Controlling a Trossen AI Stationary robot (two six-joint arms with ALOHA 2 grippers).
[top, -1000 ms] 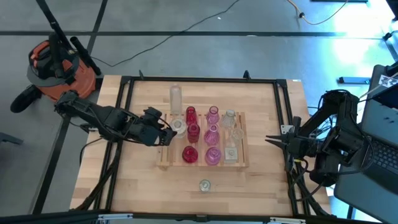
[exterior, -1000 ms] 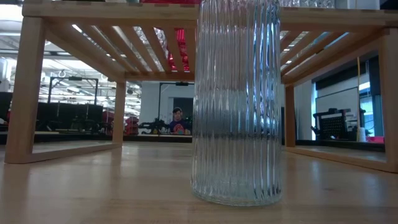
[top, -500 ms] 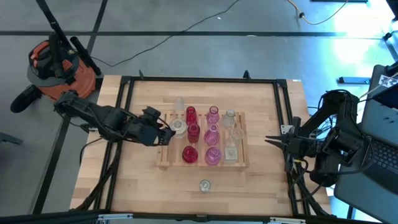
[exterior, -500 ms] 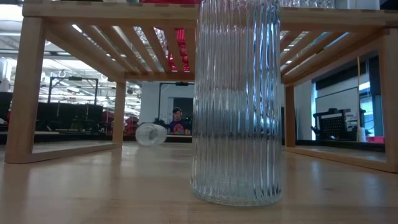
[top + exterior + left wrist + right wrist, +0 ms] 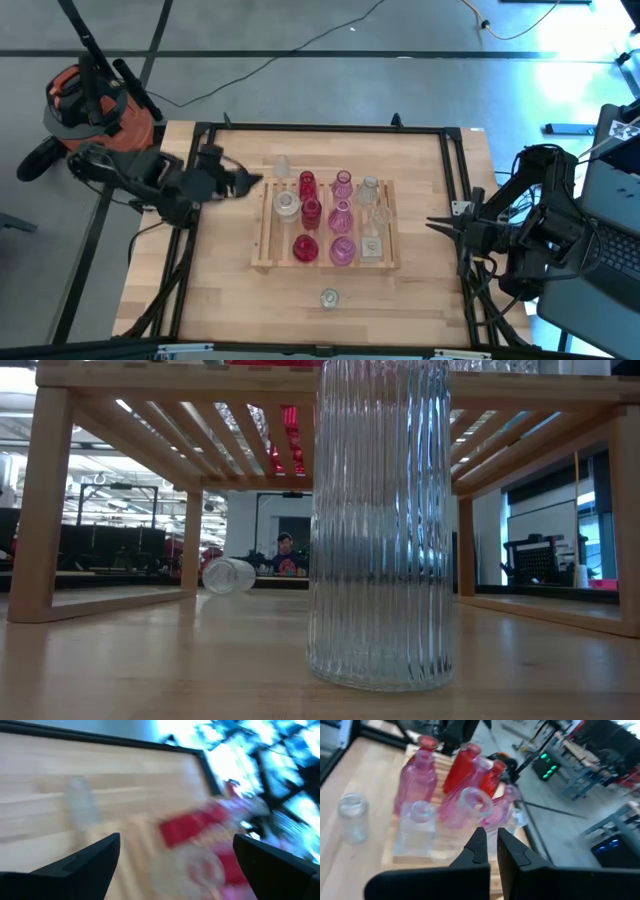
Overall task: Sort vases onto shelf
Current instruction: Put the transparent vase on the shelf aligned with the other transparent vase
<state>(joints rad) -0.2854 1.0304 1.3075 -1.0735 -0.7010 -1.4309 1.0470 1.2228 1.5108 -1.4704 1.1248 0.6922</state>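
Observation:
The slatted wooden shelf (image 5: 325, 225) stands mid-table and carries red, pink and clear vases upright in rows, with one clear vase (image 5: 287, 205) in its left column. Another clear vase (image 5: 283, 165) lies on its side on the table behind the shelf (image 5: 228, 575). A ribbed clear vase (image 5: 329, 298) stands on the table near the near edge (image 5: 380, 530). My left gripper (image 5: 235, 180) is open, left of the shelf and apart from it (image 5: 177, 847). My right gripper (image 5: 435, 224) waits shut at the table's right edge (image 5: 492, 842).
A black frame (image 5: 200, 150) runs around the tabletop. An orange and grey vacuum (image 5: 95, 105) sits on the floor beyond the far left corner. A person (image 5: 287, 555) shows far off in the room behind. Bare tabletop lies left of the shelf and along the near edge.
My left gripper has drawn back from the clear vase in the shelf's left column, moving toward the table's left and far edges. The clear vase behind the shelf has come into the low view lying on its side and has rolled a little along the table.

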